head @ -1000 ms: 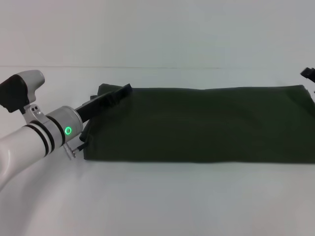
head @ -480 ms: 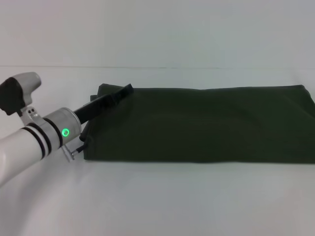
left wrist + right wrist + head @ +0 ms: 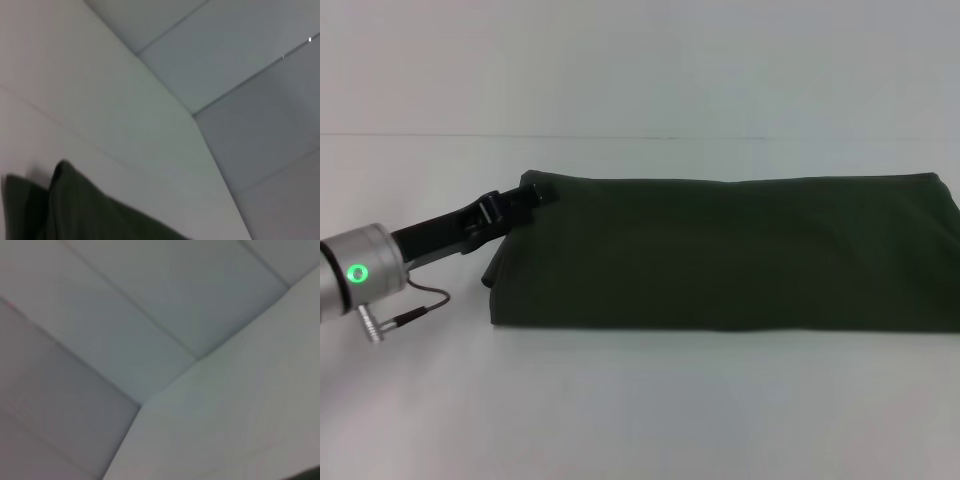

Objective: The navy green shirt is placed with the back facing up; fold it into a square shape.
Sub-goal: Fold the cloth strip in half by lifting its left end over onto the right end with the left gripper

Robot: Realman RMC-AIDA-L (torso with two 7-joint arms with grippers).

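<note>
The navy green shirt (image 3: 730, 250) is lying flat on the white bench (image 3: 640, 410), folded into a long horizontal band with its plain side facing up. The band is running from left of the bench's middle to the right edge of the head view. Its near edge is lying straight and parallel to the bench front. Its left end is showing a doubled layer, with the upper corner standing slightly proud of the fold beneath it.

The left claw (image 3: 525, 197) is reaching in low from the left and is sitting at the far-left corner of the shirt. Its dark fingers are over the fabric at that corner. Whether they are spread, pressed together or pinching the cloth cannot be told from here, because black fingers against dark fabric are hiding the gap. Behind the claw, the silver wrist cuff (image 3: 355, 272) is showing a lit green ring, and a thin cable (image 3: 415, 305) is hanging below it, above the bench.

In the left wrist view, two peaked folds of the shirt (image 3: 65, 210) are rising from the pale bench surface (image 3: 75, 100), with grey wall panels (image 3: 240, 60) beyond.

The right claw is not appearing in any view. The right wrist view is showing pale panels (image 3: 125, 315), the white bench and a dark sliver at the lower right corner.
</note>
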